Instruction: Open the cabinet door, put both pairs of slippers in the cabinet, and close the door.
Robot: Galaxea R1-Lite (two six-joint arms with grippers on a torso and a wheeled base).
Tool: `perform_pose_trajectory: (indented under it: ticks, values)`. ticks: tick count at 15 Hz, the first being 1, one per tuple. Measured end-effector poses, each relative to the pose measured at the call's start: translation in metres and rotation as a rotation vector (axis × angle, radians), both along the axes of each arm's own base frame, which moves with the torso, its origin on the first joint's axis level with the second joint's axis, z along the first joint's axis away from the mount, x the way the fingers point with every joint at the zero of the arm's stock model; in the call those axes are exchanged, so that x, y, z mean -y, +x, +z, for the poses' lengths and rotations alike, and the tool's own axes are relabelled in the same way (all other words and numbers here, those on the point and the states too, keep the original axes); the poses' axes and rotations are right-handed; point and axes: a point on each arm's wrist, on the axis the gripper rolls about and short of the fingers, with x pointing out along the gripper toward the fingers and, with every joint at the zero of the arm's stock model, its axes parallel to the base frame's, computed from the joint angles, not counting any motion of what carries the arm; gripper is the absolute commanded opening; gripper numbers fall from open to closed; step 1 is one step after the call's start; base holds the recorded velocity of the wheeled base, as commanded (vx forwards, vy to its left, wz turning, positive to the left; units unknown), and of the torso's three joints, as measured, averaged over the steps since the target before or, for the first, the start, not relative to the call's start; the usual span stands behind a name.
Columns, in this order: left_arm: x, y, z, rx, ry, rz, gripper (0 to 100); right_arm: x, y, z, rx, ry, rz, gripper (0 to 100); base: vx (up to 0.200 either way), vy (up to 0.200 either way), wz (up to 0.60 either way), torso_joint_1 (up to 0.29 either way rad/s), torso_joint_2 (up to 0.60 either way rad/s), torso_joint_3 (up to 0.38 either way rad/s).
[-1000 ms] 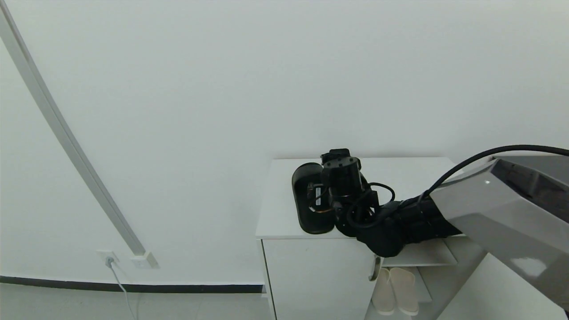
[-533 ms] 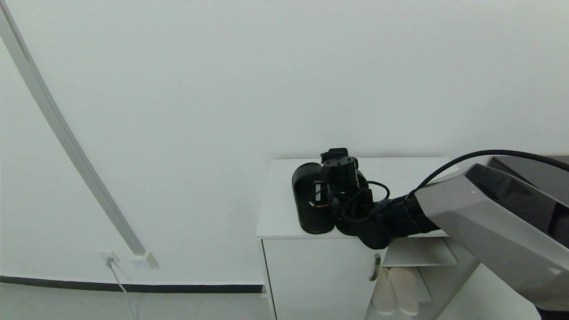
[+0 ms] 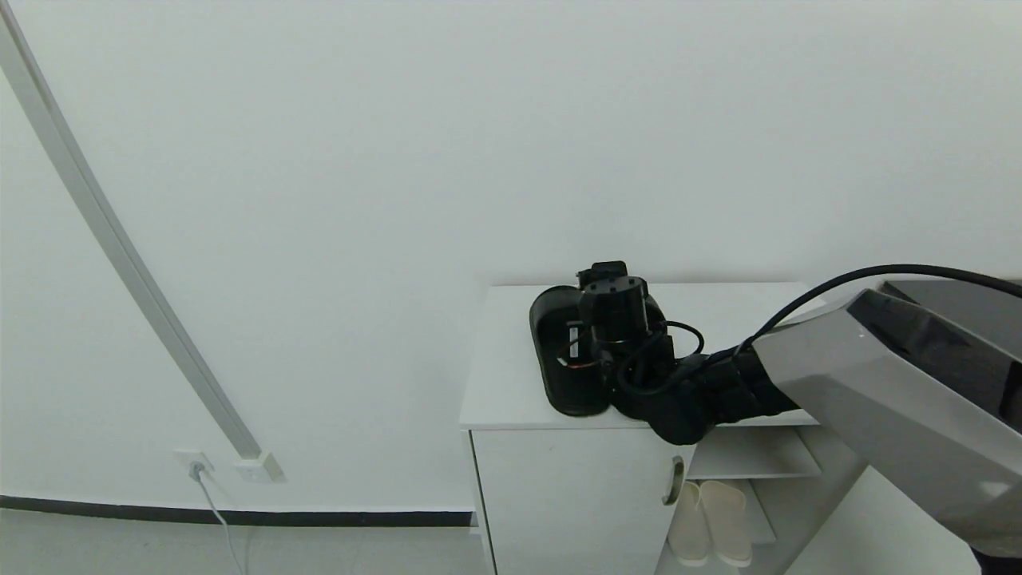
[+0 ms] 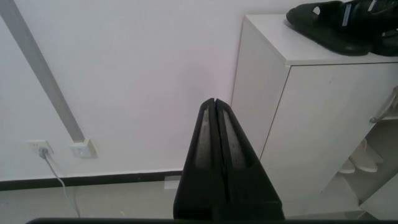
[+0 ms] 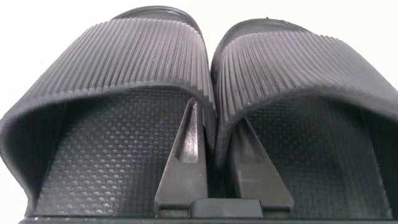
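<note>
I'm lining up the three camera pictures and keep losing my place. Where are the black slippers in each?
Head view: black slippers on top of the white cabinet.
Left wrist view: lying on the cabinet's top.
Right wrist view: close up, one finger of the right gripper inside each.
Shared landmark: the cabinet, in the head and left wrist views.

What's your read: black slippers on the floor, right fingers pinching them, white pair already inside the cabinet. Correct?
Not the floor: the black slippers sit on top of the cabinet, as the head view shows. The right fingers do pinch them, and the white pair is inside it.
</note>
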Motion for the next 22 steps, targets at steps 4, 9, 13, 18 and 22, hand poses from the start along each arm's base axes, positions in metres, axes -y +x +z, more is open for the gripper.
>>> perform_pose_trajectory:
  ticks: [4, 9, 13, 18, 22]
  values:
    - [0.000, 0.000, 0.000, 0.000, 0.003, -0.001, 0, 0.008, -0.043, 0.022, -0.032, -0.001, 0.168, 0, 0.000, 0.000, 0.00, 0.000, 0.00, 0.000]
    - [0.000, 0.000, 0.000, 0.000, 0.003, -0.001, 0, 0.057, -0.123, 0.048, -0.081, 0.004, 0.425, 0, 0.000, 0.000, 0.00, 0.000, 0.00, 0.000]
    - [0.000, 0.000, 0.000, 0.000, 0.003, -0.001, 0, 0.093, -0.173, 0.054, -0.102, -0.012, 0.575, 0, 0.000, 0.000, 0.00, 0.000, 0.00, 0.000]
    - [0.000, 0.000, 0.000, 0.000, 0.003, -0.001, 0, 0.102, -0.189, 0.058, -0.092, -0.006, 0.602, 0, 0.000, 0.000, 0.00, 0.000, 0.00, 0.000]
    - [0.000, 0.000, 0.000, -0.001, 0.001, -0.001, 0, 0.103, -0.195, 0.059, -0.088, -0.004, 0.618, 0, -0.200, 0.000, 0.00, 0.006, 0.01, 0.005]
